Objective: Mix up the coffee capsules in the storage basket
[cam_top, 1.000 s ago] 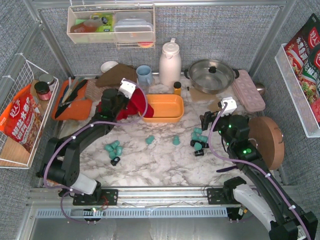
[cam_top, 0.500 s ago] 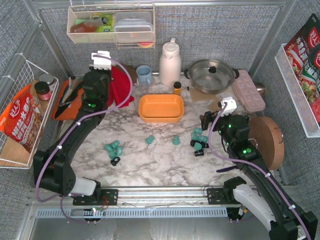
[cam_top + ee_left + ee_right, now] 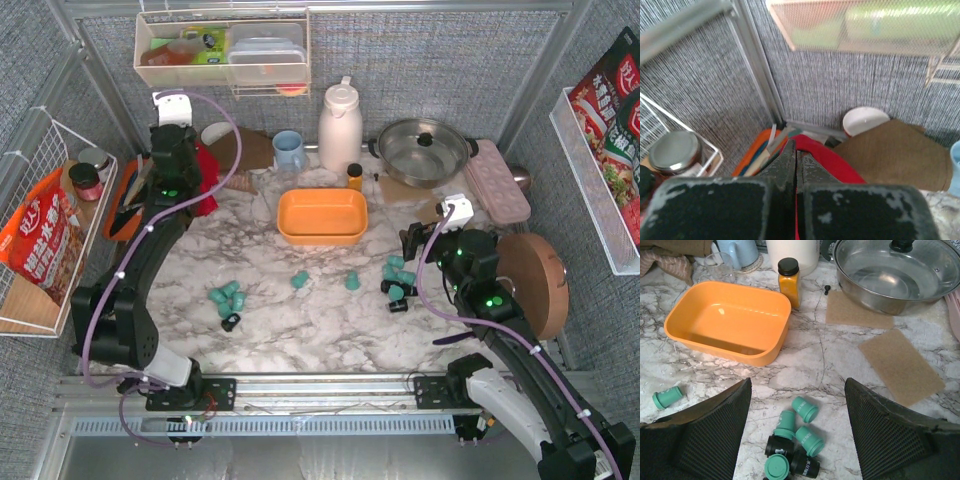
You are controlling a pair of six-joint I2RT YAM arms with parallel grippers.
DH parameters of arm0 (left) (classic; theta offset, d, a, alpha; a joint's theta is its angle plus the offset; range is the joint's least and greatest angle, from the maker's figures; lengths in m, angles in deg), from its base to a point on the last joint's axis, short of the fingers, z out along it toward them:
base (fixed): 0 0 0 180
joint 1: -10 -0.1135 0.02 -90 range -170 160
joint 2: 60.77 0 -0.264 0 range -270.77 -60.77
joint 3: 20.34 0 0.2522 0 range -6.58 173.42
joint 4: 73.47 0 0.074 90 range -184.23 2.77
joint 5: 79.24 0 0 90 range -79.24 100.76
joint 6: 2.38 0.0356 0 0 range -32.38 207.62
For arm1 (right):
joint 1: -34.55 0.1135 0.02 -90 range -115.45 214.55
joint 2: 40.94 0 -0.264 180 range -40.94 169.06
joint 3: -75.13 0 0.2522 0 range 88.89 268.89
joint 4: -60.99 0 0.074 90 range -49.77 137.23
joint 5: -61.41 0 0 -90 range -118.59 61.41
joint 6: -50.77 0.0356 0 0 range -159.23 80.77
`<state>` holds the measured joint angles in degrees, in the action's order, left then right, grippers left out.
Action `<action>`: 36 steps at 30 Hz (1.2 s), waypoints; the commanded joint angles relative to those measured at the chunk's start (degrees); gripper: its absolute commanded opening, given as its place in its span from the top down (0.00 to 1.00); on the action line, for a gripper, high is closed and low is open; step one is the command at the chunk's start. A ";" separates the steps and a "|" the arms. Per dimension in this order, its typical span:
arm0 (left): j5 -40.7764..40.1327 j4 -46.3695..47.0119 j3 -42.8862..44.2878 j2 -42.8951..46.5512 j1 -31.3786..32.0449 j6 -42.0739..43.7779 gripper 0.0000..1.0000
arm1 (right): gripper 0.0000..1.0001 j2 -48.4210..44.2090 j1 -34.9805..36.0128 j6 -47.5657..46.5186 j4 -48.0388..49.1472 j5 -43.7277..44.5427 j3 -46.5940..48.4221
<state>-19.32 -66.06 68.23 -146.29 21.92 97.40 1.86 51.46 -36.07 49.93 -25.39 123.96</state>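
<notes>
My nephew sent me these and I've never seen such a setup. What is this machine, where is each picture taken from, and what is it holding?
These are two robot arms bolted at a table's near edge. One picture looks down from above; the other two come from a camera on each wrist. On the marble table lie teal and black coffee capsules, all outside the empty orange storage basket. A pot and a white jug stand behind. The left gripper is shut on a red cloth at the back left. The right gripper is open, empty, above one cluster of capsules.
</notes>
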 commanded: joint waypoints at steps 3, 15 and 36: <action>5.09 -2.77 -0.86 -4.90 -2.65 -8.26 1.00 | 0.20 0.24 0.06 0.27 1.16 0.23 0.23; 6.83 0.39 -1.05 -14.62 -3.85 -15.18 1.00 | 0.20 1.13 0.06 0.27 1.38 0.40 0.26; 8.37 -10.84 -3.40 -6.09 -6.31 -22.04 0.01 | 0.18 2.20 0.06 1.67 1.13 2.19 0.86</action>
<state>-11.54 -71.30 64.66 -155.77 15.65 77.78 4.05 51.46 -35.20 49.95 -24.32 123.96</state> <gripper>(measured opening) 0.992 0.803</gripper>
